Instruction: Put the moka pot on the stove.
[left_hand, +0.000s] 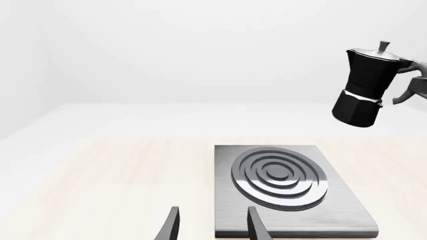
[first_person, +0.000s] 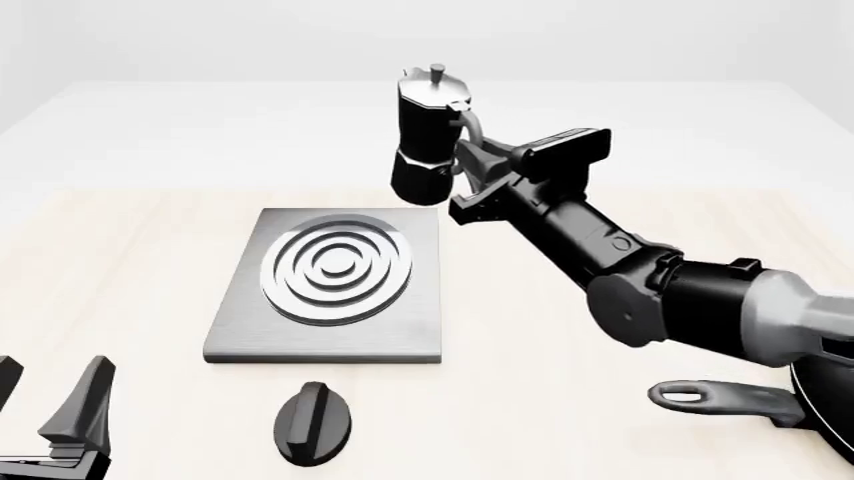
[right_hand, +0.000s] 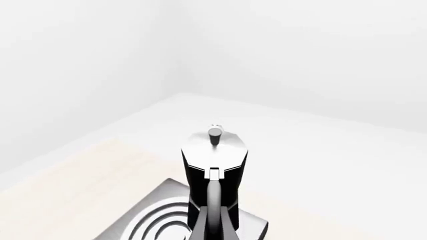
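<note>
Right gripper (first_person: 467, 165): fingers clamped on the curved handle of the moka pot (first_person: 427, 135); the pot is carried upright in the air, clear of the bench (first_person: 120, 260). In the front view it hangs at about 1 o'clock from the burner rings of the stove (first_person: 334, 285), above the plate's far right corner.

Left gripper (first_person: 54, 405): fingers (left_hand: 172, 225) apart, holding nothing, low at the near left, the stove just ahead.

A black knob (first_person: 314, 423) lies at 6 o'clock from the stove. A pan handle (first_person: 721, 398) lies at the near right.
</note>
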